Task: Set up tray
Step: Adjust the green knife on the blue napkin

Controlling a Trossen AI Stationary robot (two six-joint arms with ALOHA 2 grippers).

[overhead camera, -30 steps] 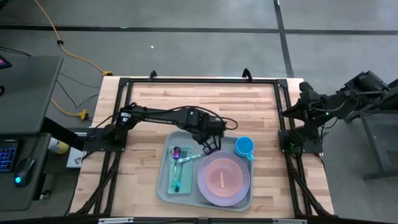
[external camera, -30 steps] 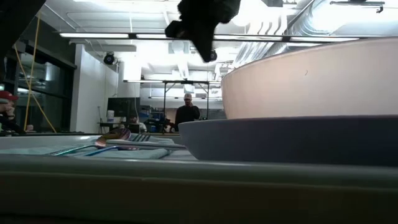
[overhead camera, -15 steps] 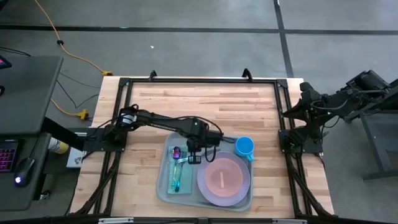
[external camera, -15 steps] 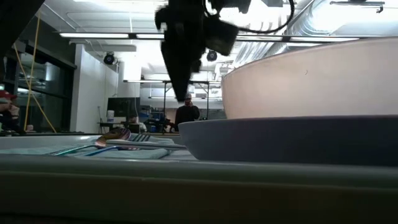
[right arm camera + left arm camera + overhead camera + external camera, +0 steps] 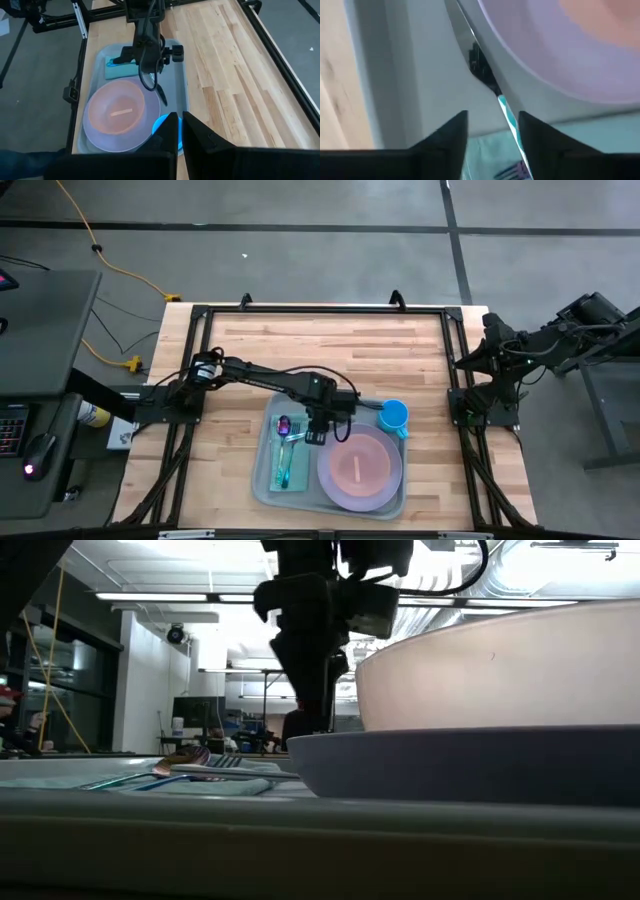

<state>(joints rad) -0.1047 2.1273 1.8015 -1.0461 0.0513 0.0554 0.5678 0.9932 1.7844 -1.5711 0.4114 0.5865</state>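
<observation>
On tray (image 5: 262, 480), blue cup (image 5: 393, 416)

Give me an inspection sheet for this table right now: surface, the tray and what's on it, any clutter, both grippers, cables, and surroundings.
Surface: wooden table in a black frame.
Job's things: tray at the near edge, holding a pink bowl on a purple plate, and cutlery on a teal napkin; blue cup in the tray's far right corner.
Clutter: nothing seen.
Grippers: left gripper open over the tray, a knife between its fingers beside the plate; right gripper shut, parked over the table's right side.
Cables: yellow cord on the floor.
Surroundings: desk to the left.
</observation>
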